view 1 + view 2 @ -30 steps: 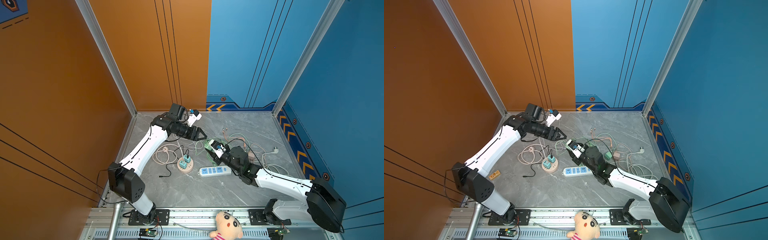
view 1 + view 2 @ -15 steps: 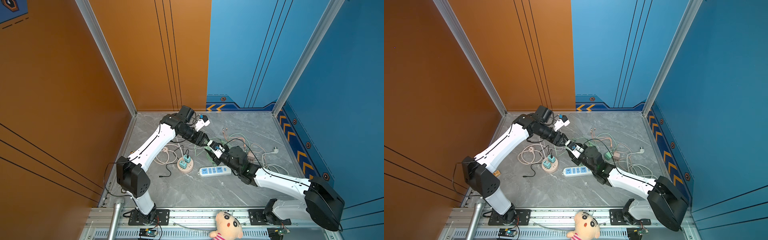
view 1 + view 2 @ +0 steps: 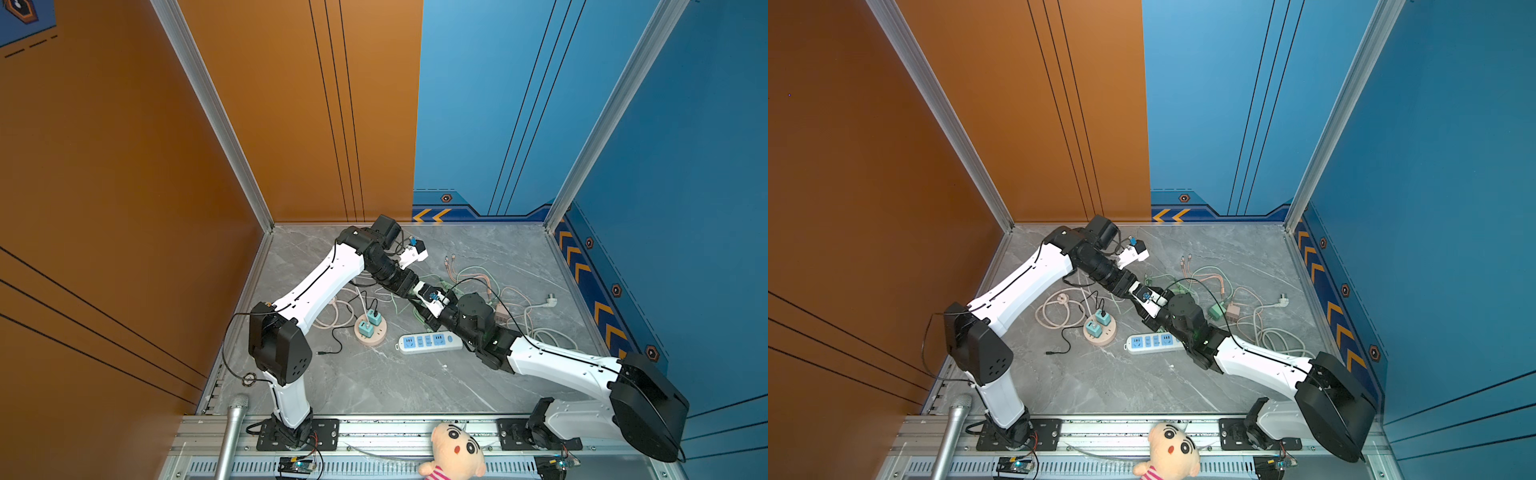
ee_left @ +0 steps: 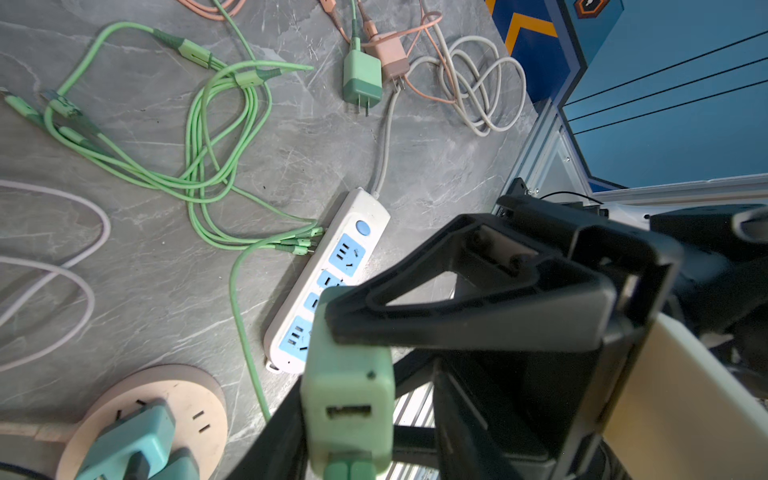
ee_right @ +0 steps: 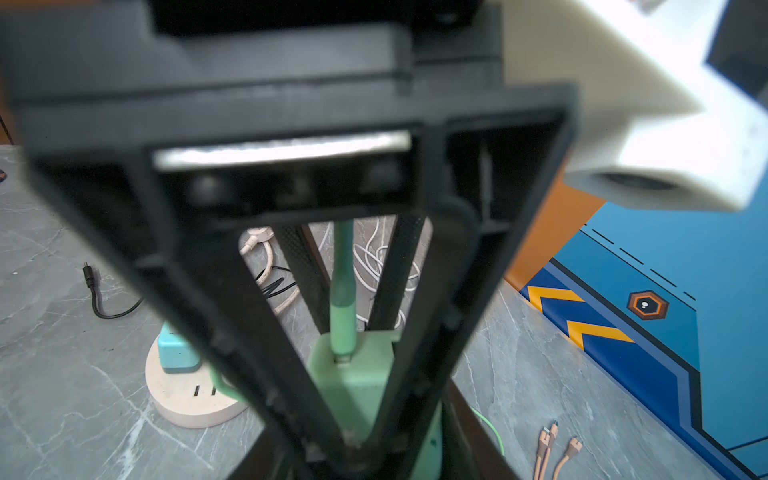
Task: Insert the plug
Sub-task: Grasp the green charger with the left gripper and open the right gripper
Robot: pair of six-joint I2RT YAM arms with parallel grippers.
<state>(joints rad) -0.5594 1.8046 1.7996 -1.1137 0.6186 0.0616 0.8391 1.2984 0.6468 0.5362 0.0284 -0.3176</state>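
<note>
Mid-bench (image 3: 374,386), just beyond the far edge of the white power strip (image 4: 365,212), the right gripper (image 3: 419,306) has its jaws clamped on a green charger (image 4: 348,374). The plug (image 5: 343,320) on a green cable meets the charger's port face, but how deep it sits is unclear. The left gripper (image 3: 413,293) faces it, jaws flanking the plug. They do not grip it yet.

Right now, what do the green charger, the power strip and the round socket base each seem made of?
The green charger: matte moulded plastic, by rounded edges and even colour. The power strip: smooth white plastic shell, blue socket faces. The round socket base: probably pale wood or wood-look plastic, dull surface; grain unclear.
</note>
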